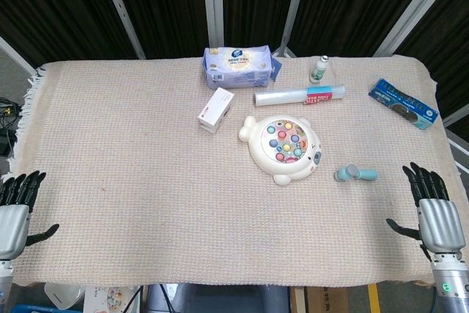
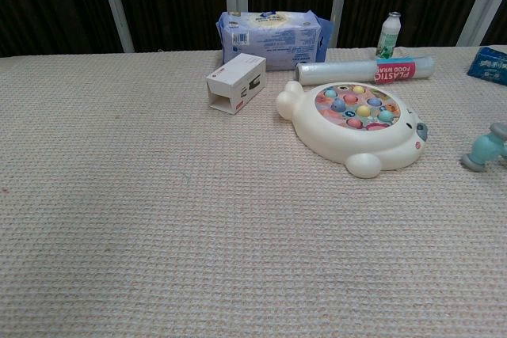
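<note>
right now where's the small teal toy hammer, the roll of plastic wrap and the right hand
small teal toy hammer, head view, on its handle
roll of plastic wrap (image 1: 299, 96), head view, on the middle of the tube
right hand (image 1: 438, 219), head view, on the back of the hand

Table cloth (image 1: 146, 181): beige, woven in a fine grid, white fringe at its left edge. Bear-shaped toy (image 1: 282, 149): cream body, top dotted with pastel pink, blue, yellow and green. Small box (image 1: 216, 109): white, red marked. Wipes pack (image 1: 239, 66): pale lilac-blue. Wrap roll (image 1: 300, 96): clear, red-and-blue label. Bottle (image 1: 319, 70): white, green banded. Toy hammer (image 1: 355, 174): teal and grey. Flat packet (image 1: 402, 103): blue. Both hands, left hand (image 1: 16, 207) and right hand (image 1: 436, 210): black fingers, silver backs.
</note>
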Motion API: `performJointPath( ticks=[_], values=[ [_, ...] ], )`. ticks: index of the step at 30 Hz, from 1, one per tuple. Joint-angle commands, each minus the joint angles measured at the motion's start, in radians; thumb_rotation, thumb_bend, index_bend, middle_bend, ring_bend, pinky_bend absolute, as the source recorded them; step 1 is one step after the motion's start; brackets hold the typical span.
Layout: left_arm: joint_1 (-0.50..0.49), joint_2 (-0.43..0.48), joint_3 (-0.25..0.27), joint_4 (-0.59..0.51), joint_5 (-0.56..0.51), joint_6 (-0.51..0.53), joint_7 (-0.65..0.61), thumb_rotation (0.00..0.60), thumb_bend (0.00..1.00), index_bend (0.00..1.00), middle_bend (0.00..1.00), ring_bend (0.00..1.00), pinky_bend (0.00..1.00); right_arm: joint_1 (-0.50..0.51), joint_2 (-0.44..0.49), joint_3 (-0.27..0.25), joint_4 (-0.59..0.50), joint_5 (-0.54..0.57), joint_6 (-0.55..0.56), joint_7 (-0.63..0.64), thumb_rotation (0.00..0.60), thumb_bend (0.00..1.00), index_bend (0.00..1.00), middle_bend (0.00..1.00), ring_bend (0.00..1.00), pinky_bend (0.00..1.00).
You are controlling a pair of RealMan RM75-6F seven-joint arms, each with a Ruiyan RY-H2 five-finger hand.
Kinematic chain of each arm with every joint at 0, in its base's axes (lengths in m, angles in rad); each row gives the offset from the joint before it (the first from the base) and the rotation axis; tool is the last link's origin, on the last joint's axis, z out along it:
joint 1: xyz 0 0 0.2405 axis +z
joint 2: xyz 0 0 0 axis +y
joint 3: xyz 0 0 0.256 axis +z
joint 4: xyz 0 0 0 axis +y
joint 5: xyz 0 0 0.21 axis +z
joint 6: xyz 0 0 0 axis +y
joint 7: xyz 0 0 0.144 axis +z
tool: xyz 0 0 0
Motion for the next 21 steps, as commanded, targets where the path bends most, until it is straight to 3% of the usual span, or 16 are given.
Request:
performJointPath(
  ticks=[1, 15, 21],
  values=[
    [0.007, 0.010, 0.001, -0.017, 0.005, 0.015, 0.018, 0.600, 0.13, 0.05, 0.03, 0.00, 0.00, 0.004, 0.004, -0.004, -0.008, 0.003, -0.015, -0.010, 0.600, 0.07, 0.00, 0.05, 0.00, 0.00],
    [0.040, 0.000, 0.011, -0.003, 0.043, 0.077, 0.007, 0.600, 0.13, 0.00, 0.00, 0.00, 0.00, 0.015, 0.006, -0.001, 0.020, -0.018, -0.029, 0.016, 0.600, 0.07, 0.00, 0.05, 0.00, 0.00],
    [0.040, -0.001, 0.010, -0.011, 0.044, 0.075, 0.014, 0.600, 0.13, 0.00, 0.00, 0.00, 0.00, 0.087, 0.034, 0.031, 0.046, 0.035, -0.160, 0.046, 0.600, 0.07, 0.00, 0.03, 0.00, 0.00]
  ],
)
